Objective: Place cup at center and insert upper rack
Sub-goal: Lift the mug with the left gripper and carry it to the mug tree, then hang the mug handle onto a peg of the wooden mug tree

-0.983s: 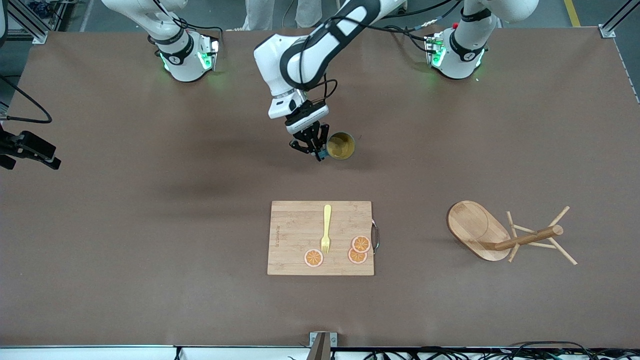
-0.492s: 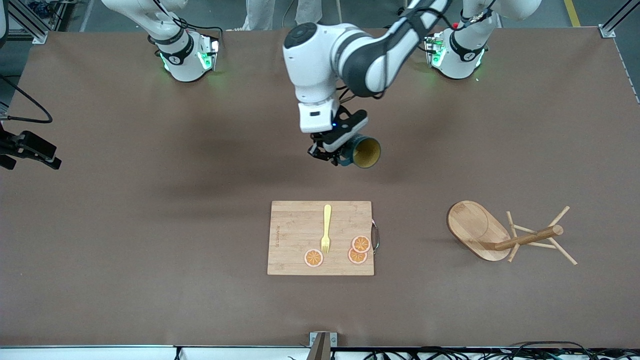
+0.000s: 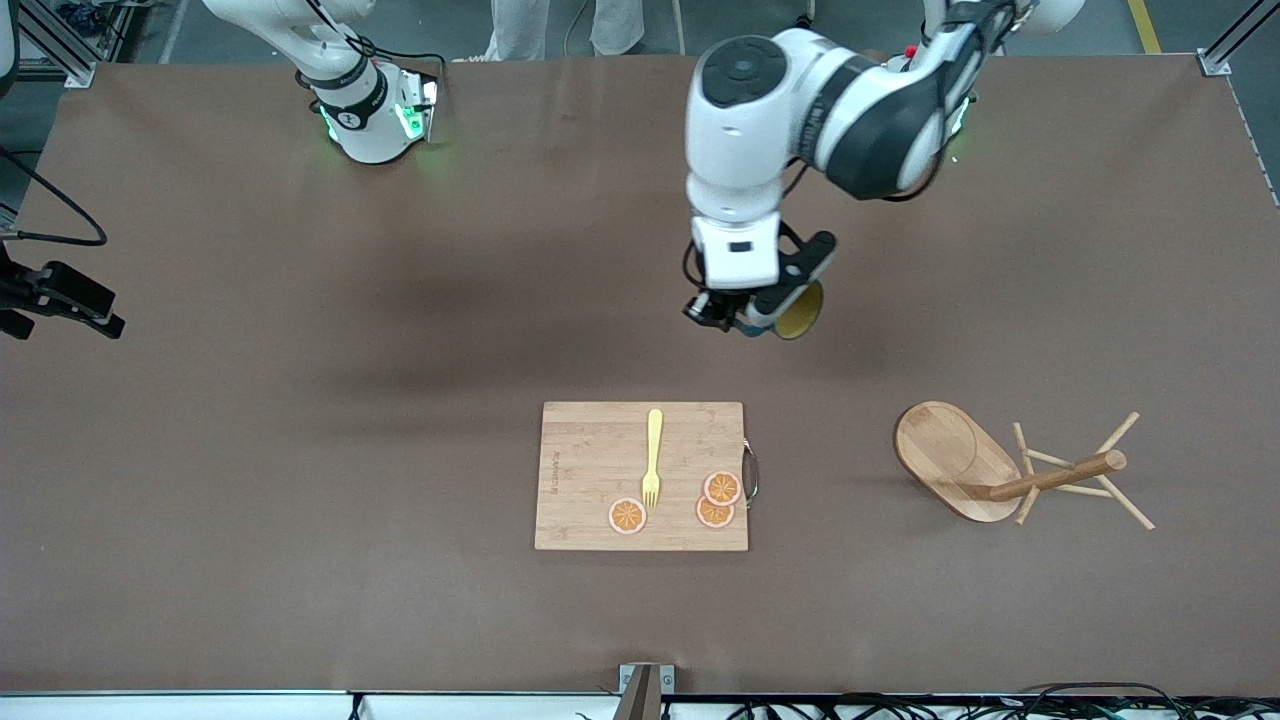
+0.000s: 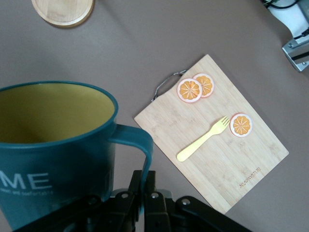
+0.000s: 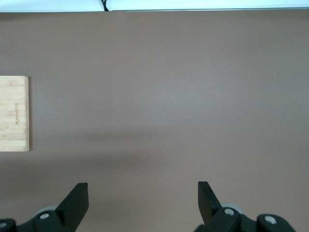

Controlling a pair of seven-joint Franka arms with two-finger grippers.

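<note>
Right end effector (image 5: 140, 203) is waiting with fingers wide over bare bench (image 3: 300, 450). Left end effector (image 3: 745, 318) is gripping the cup (image 3: 795, 312) by its handle, tipped, in the air over the bench. Upper rack (image 3: 1010, 470) is standing upright toward the left arm's end.

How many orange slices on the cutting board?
3, all on the cutting board at its edge nearer the front camera. One orange slice lies by the fork's tines; the other two overlap beside the board's metal handle. None look hidden.

Left gripper (image 3: 745, 318) clamped, arm reaching over table; right gripper (image 5: 142, 195) spread wide, waiting.
</note>
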